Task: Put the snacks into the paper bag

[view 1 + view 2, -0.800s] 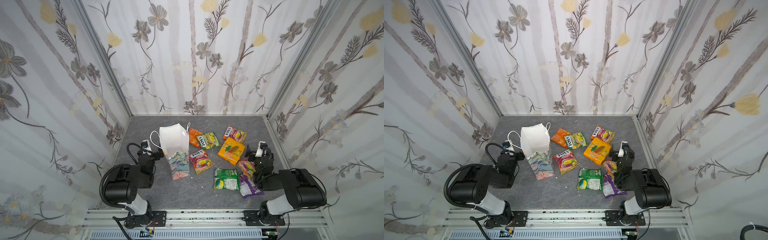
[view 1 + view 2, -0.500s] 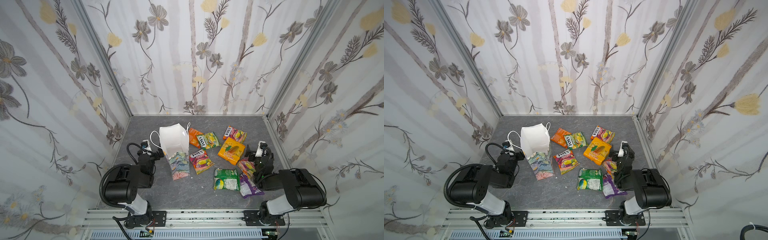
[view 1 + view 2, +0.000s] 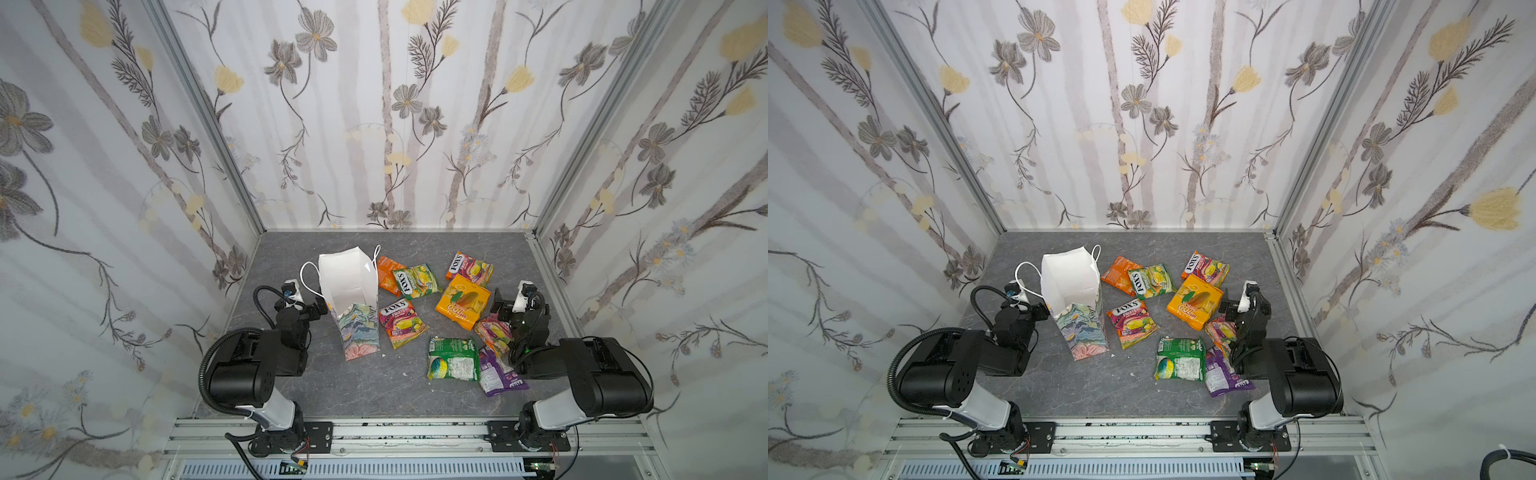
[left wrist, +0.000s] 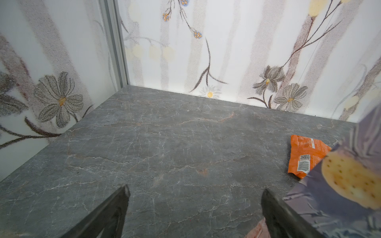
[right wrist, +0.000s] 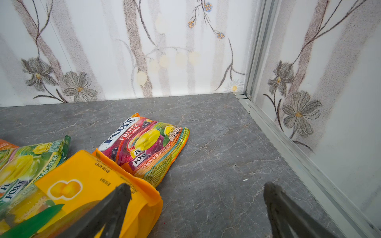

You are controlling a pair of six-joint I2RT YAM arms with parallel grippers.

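The tall floral-print paper bag (image 3: 351, 291) stands upright and open, white interior showing; the crinkly foil snack packets (image 3: 402, 323) and flat orange-yellow box (image 3: 462, 301) lie outside it, to its right. The left gripper (image 4: 195, 189), just left of the bag, and the right gripper (image 5: 198, 185), just right of the box, are both spread and empty. The grey marbled tabletop (image 3: 374, 386) is enclosed by floral-print walls (image 3: 395, 124).

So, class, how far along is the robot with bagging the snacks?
Done: nothing visible; no snack shows in the white inside of the paper bag. In hand: nothing; the left gripper and right gripper are open and empty. Left: all eight visible snacks, from the orange box to the green packet, lie on the table.
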